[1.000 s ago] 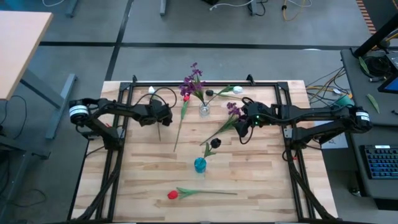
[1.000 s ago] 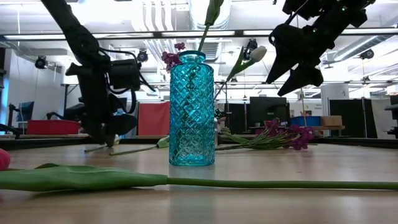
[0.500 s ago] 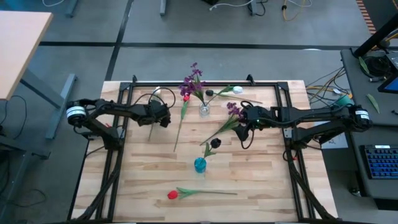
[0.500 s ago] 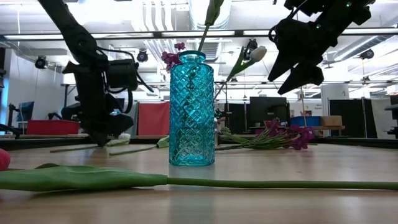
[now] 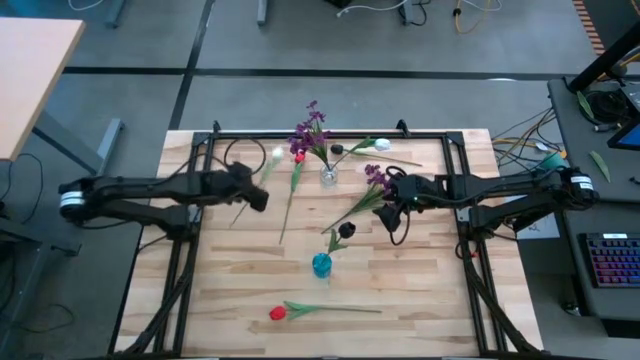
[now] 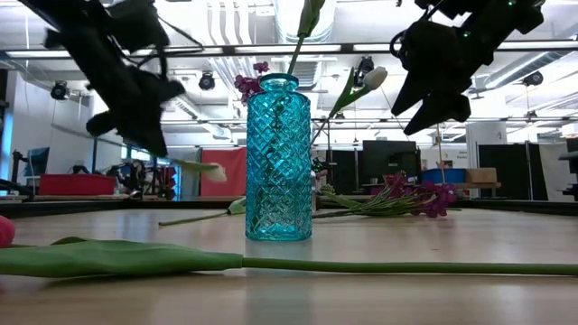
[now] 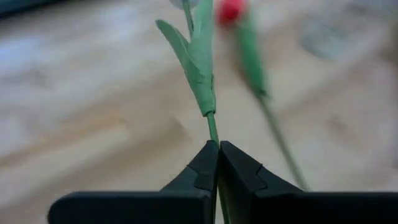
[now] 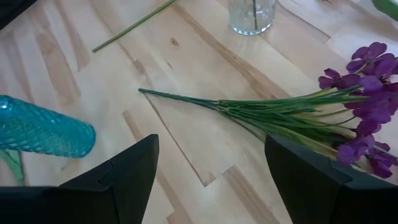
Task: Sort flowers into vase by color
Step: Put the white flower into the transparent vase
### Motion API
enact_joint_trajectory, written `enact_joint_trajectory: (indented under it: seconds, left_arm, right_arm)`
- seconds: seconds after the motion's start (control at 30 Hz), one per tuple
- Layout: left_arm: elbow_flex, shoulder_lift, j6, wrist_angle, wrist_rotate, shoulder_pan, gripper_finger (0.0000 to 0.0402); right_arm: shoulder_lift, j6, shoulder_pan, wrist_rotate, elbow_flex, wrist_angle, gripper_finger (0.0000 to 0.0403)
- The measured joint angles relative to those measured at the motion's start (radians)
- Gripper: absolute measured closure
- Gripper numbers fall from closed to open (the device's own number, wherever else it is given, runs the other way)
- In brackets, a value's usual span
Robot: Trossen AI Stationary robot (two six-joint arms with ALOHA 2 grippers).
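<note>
Stem pinched tight in the left gripper (image 7: 217, 149), the white-bud flower (image 5: 262, 170) hangs at upper left of the high view; it looks light and floppy. The right gripper (image 5: 392, 205), fingers wide and empty, hovers over the purple flowers (image 8: 292, 118) at centre right, best taken low on their thin stiff stems.

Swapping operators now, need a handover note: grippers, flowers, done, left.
Left gripper: shut on a white bud's stem, lifted off the table.
Right gripper: open, empty, above the loose purple bunch.
Blue vase: holds a near-black bloom.
Clear vase: holds purple flowers and a white bud.
Lying on the table: red tulip at the front, another red tulip by the clear vase, a dark bloom at the back.
Left: everything loose, plus the held bud.
</note>
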Motion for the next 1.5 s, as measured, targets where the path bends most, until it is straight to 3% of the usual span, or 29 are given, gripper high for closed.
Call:
enact_joint_trajectory:
  seconds: [0.2,0.53,0.7,1.03,1.17,1.33,1.5]
  left_arm:
    - [-0.006,-0.065,-0.1,-0.16,0.148,-0.12,0.0402]
    - [-0.053,0.071,-0.253,-0.188,0.163,-0.305,0.0394]
    - [-0.043,0.163,-0.211,-0.087,0.144,-0.312,0.0352]
    - [-0.031,0.386,-0.151,0.034,0.032,-0.311,0.0226]
    - [-0.019,0.451,-0.118,0.064,0.023,-0.311,0.0203]
    - [0.004,0.494,-0.145,0.057,0.025,-0.313,0.0243]
    - [0.014,0.49,-0.152,0.069,0.04,-0.314,0.0368]
  right_arm:
    - [0.0,-0.002,0.018,0.007,0.0,0.002,0.012]
    - [0.0,-0.002,0.026,0.025,0.0,0.002,0.012]
    - [0.0,-0.002,0.026,0.025,0.0,0.002,0.0121]
    - [0.0,0.001,0.026,0.025,0.0,0.002,0.0121]
    - [0.0,0.002,0.026,0.025,0.0,0.002,0.0122]
    - [0.0,0.002,0.026,0.025,0.0,0.003,0.012]
    - [0.0,0.001,0.026,0.025,0.0,0.002,0.0122]
